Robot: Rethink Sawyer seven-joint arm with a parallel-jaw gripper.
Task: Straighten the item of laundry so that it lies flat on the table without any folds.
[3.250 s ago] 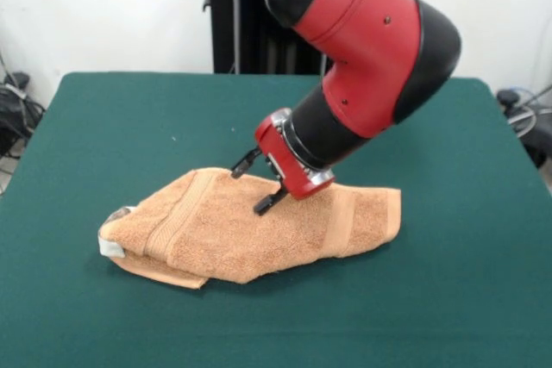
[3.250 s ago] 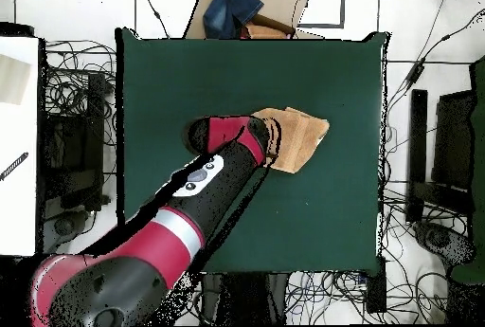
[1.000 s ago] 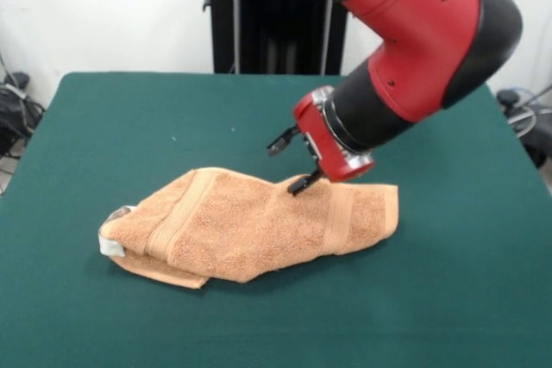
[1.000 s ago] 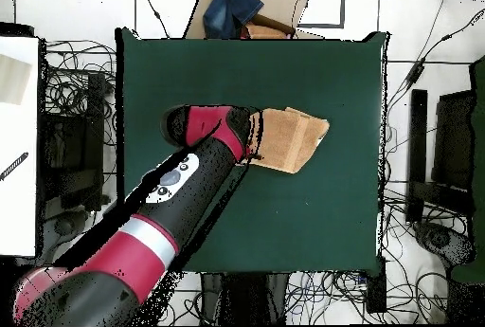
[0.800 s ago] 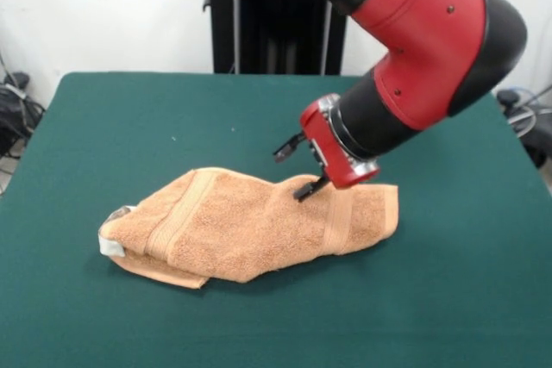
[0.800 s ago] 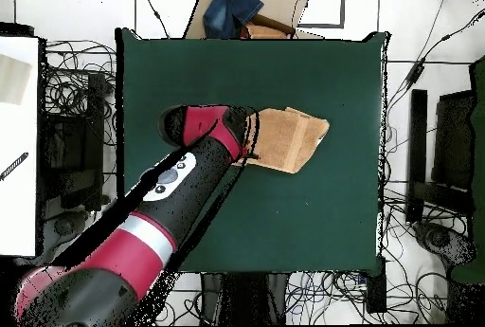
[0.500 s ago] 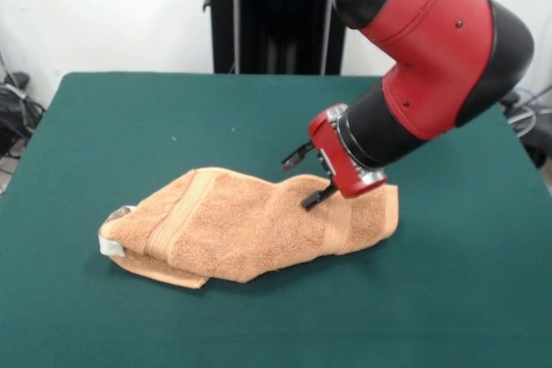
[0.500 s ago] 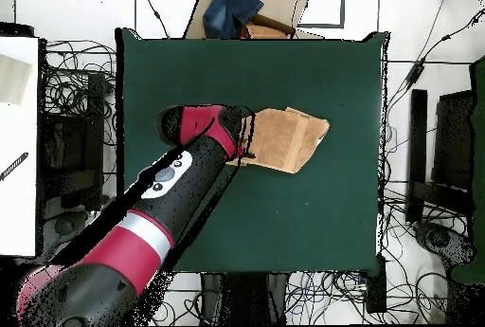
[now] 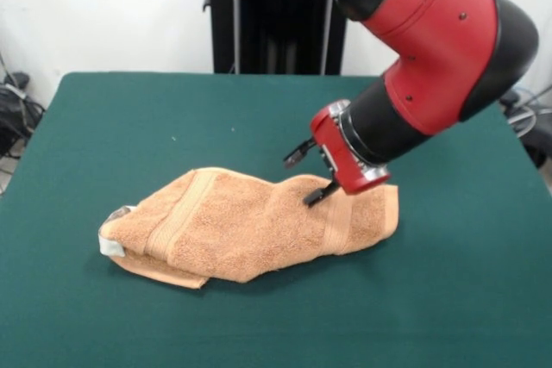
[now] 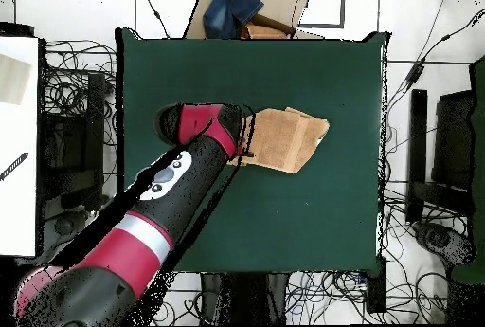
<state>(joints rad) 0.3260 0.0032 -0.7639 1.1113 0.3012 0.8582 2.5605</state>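
The item of laundry [image 9: 250, 226], an orange-tan terry towel, lies folded over itself in a lumpy wedge on the green table [image 9: 129, 118]. A woven band runs across each end and a white tag shows at its left tip. My gripper [image 9: 304, 177] hovers just over the towel's upper right edge, tilted to the left, open, with nothing between its fingers. The lower fingertip [image 9: 310, 199] is at or just above the cloth. From overhead the towel [image 10: 289, 139] sits right of centre, and the gripper [image 10: 243, 141] is at its left edge.
The red and black arm [image 10: 161, 200] crosses the table's lower left part in the overhead view. A cardboard box with blue cloth [image 10: 237, 6] sits beyond the table's top edge. Cables cover the floor on both sides.
The gripper has travelled from the towel's middle toward its right end in the front view and risen slightly. The towel has kept its shape and place.
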